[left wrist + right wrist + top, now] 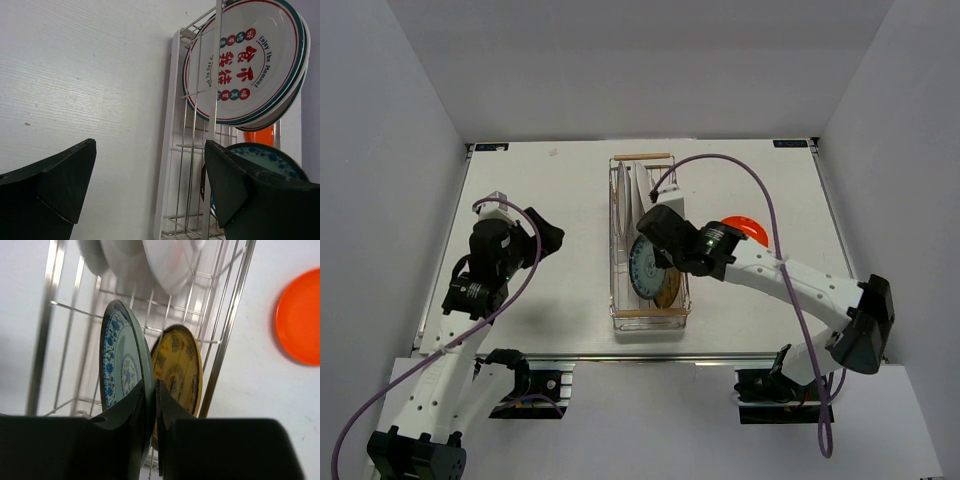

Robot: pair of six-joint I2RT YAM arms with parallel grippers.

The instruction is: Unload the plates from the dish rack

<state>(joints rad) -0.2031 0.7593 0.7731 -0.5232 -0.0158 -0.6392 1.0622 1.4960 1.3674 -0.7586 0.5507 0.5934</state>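
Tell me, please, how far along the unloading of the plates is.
Done: one round orange plate lies on the white table, right of the silver wire dish rack. In hand: the right claw is shut on the rim of the blue-patterned round plate, not yet lifted. Left: the yellow patterned plate and large white plates. The left claw hangs open.

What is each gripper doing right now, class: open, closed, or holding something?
Left gripper: open, holding nothing.
Right gripper: shut on the rim of the round grey-teal blue-patterned plate in the silver wire dish rack.
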